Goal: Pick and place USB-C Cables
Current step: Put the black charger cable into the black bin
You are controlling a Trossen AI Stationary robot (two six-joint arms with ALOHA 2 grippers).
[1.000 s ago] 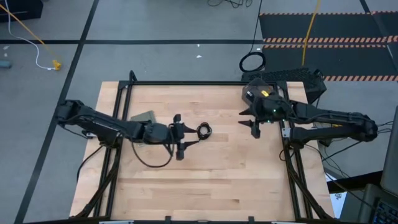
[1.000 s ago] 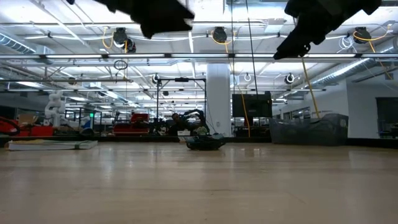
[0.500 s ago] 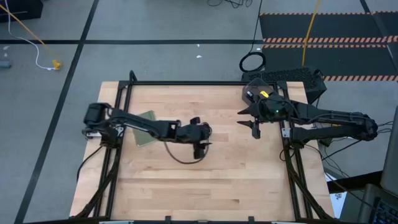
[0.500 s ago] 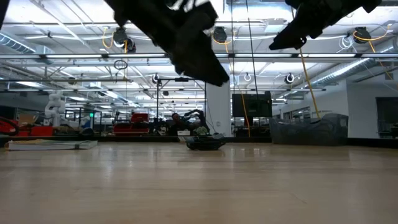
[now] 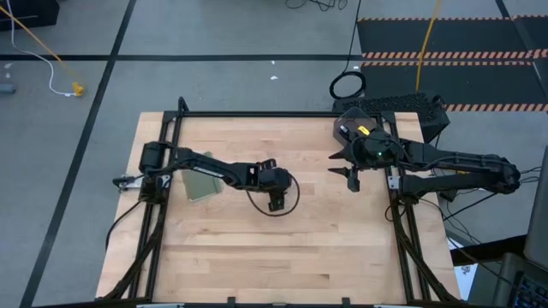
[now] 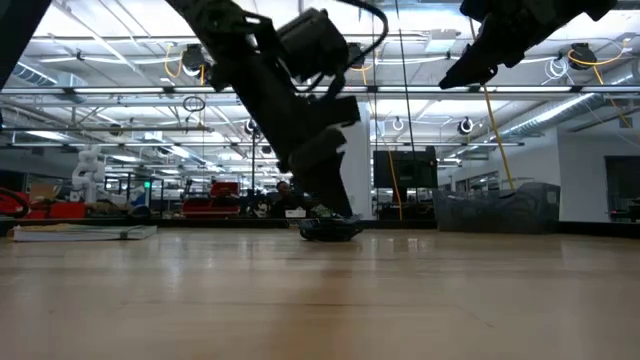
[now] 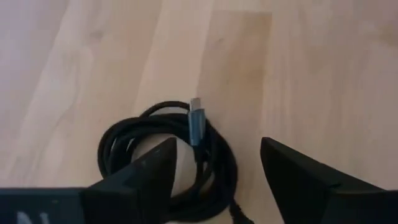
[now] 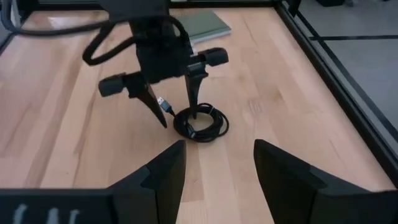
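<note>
One black USB-C cable bundle [image 8: 202,123] lies coiled flat on the wooden table near its middle, and its silver plug [image 7: 196,115] sticks out of the coil. My left gripper [image 8: 178,118] is open and points down right over the bundle [image 7: 168,158]. One finger stands over the coil and the other outside it; I cannot tell whether either touches. In the high view the left gripper [image 5: 276,190] hides the bundle. My right gripper [image 5: 351,175] hangs open above the table's right part. The other two cables are out of view.
A flat grey-green pad [image 5: 201,184] lies on the table's left part, under the left arm. A black box [image 5: 360,128] sits at the far right corner. A black cord loop [image 5: 347,85] and a yellow cord [image 5: 428,43] lie on the floor beyond the table.
My left arm has reached toward the table's right and come down. Its gripper was left of the cable bundle and now points down right over it. The bundle has stayed where it was.
</note>
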